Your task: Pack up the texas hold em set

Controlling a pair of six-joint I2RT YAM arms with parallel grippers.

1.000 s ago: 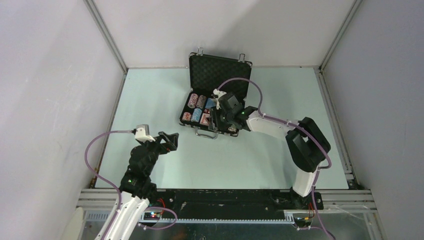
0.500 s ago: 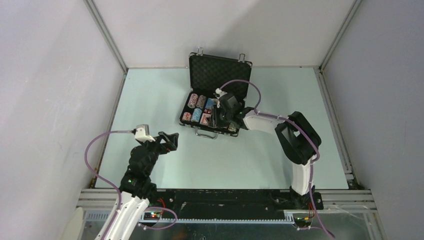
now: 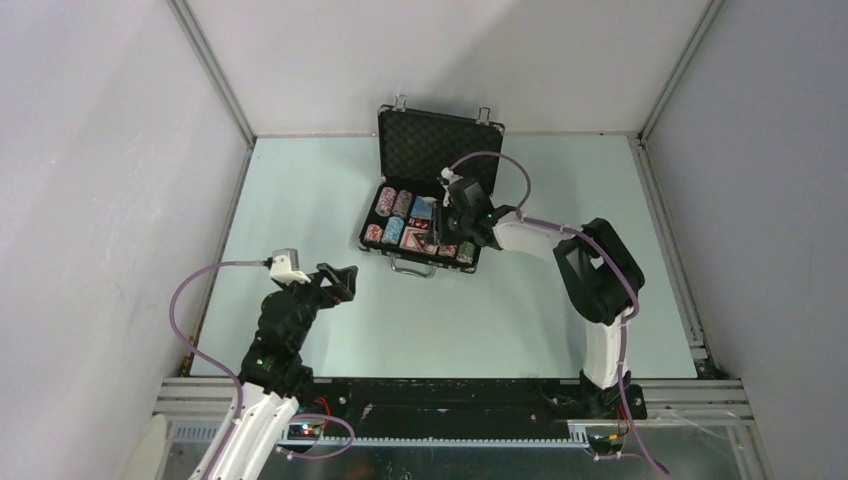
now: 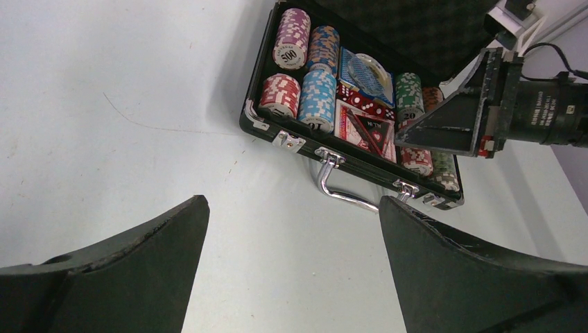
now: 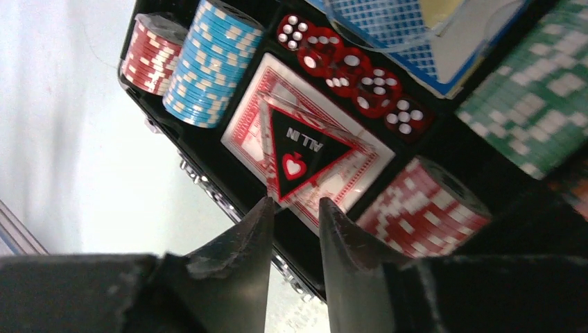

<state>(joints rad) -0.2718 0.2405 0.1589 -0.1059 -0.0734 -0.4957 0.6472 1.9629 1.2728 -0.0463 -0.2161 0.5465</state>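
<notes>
Right end effector [image 5: 296, 203] hangs low inside the open briefcase [image 3: 440, 145], which stands at the middle of the far edge of the bench with its lid up toward that edge. Its fingers are only a narrow gap apart. In the right wrist view their tips sit just at the near corner of the triangular piece [image 5: 305, 156], which lies flat on the red card deck [image 5: 243, 128]. I cannot tell whether they pinch that corner or only stand over it.

This piece lies just ahead of the tips, toward the lid, and one of its corners points back at them, toward the handle side of the case. I judge that the coming move turns on this.

My left end effector [image 4: 291, 205] is fully spread and holds nothing. It is over the near left part of the bench, well apart from the case, so the right arm is clearly nearer.

From above, the right arm covers the right part of the tray. In the wrist view the fingers hide a small part of the near wall, and the lower right is only dark.
</notes>
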